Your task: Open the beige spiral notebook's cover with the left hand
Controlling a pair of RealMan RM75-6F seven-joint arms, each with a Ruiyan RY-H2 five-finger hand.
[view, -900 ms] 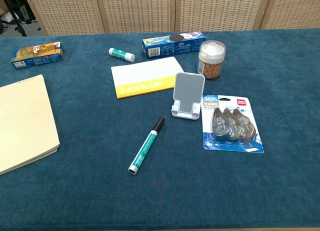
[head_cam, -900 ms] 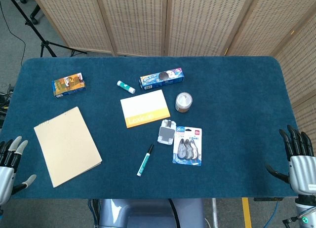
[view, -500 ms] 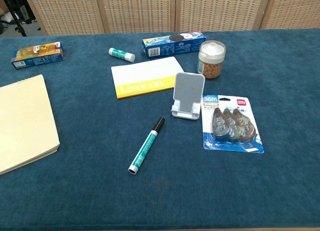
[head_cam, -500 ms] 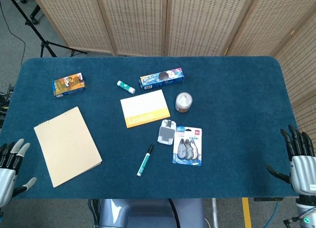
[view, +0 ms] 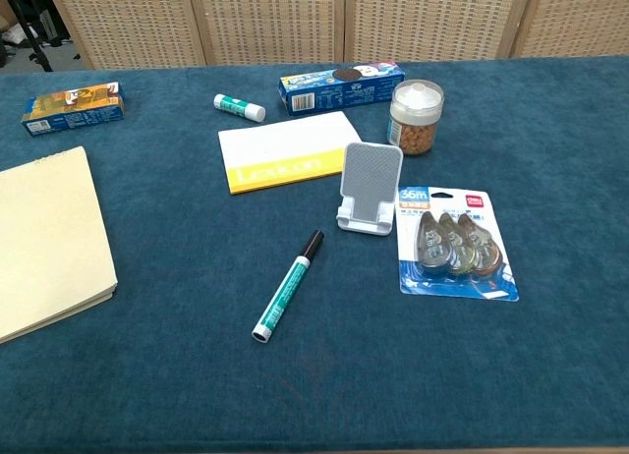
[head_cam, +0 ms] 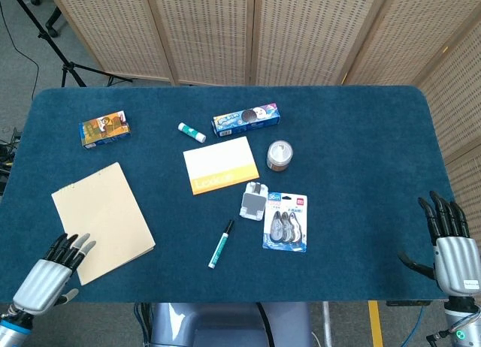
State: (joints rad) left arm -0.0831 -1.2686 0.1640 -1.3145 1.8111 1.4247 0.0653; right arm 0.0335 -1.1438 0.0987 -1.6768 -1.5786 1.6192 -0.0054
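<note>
Both hands hold nothing. At the table's near left corner the left hand (head_cam: 51,272) has its fingers (head_cam: 71,248) extended, slightly apart, their tips just over the near edge of the closed beige spiral notebook (head_cam: 102,221), which lies flat on the blue table (head_cam: 353,152); contact cannot be made out. By the near right edge, the right hand (head_cam: 451,245) points its fingers forward, spread, touching nothing.
</note>
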